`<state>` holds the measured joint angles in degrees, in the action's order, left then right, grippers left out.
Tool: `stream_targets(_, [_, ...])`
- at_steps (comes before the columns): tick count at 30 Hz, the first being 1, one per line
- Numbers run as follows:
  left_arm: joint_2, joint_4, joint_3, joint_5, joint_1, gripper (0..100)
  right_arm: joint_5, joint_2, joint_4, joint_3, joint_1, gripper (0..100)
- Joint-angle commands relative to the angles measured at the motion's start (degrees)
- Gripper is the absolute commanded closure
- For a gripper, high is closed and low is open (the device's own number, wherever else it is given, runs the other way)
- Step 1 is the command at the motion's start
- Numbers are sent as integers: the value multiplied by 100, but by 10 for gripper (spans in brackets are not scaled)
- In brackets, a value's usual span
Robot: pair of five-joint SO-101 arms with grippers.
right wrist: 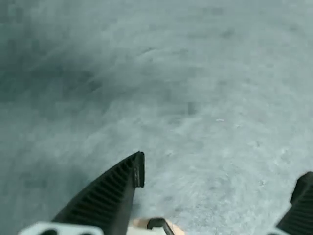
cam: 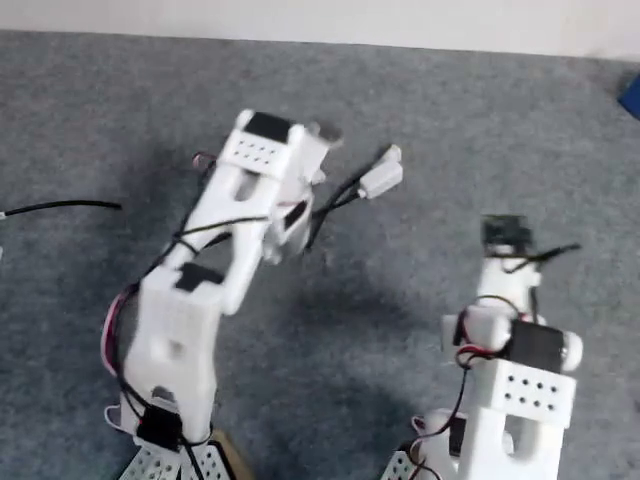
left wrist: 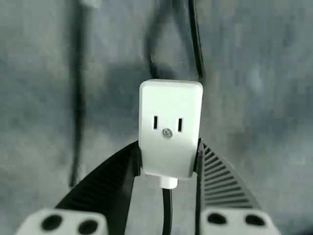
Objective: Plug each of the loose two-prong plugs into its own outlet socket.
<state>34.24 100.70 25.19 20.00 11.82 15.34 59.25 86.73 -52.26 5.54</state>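
My left gripper (left wrist: pixel 168 146) is shut on a white outlet socket (left wrist: pixel 170 129), its two slots facing the camera and its black cord (left wrist: pixel 167 210) running back between the fingers. In the high view the left arm (cam: pixel 230 250) stretches out over the grey carpet, and a small white plug-like piece (cam: pixel 380 178) on black cords lies just beyond it to the right. My right gripper (right wrist: pixel 222 169) is open over bare carpet with nothing between its fingers. The right arm (cam: pixel 505 300) stands at the lower right, apart from the cords.
A loose black cable (cam: pixel 60 207) lies at the left edge of the carpet. More dark cords (left wrist: pixel 195 39) trail across the carpet beyond the socket. A blue object (cam: pixel 630 95) sits at the far right edge. Open carpet (cam: pixel 420 320) lies between the two arms.
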Motion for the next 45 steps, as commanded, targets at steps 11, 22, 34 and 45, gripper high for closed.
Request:
stream_targets(11, [-5393,-1916,-6246,765,1349,994,519,-3301,470,2062,-2158,555])
stream_targets(22, [-7099,-3455,-8215,888,1411,890,589,-2229,-576,286,-2273,555])
stream_targets(34, [-7741,-2848,-8277,932,1499,821,237,-1587,-620,-48,-1385,555])
stream_targets(45, [-7811,-2840,-8110,914,1332,817,246,-1587,-620,-57,-1376,555])
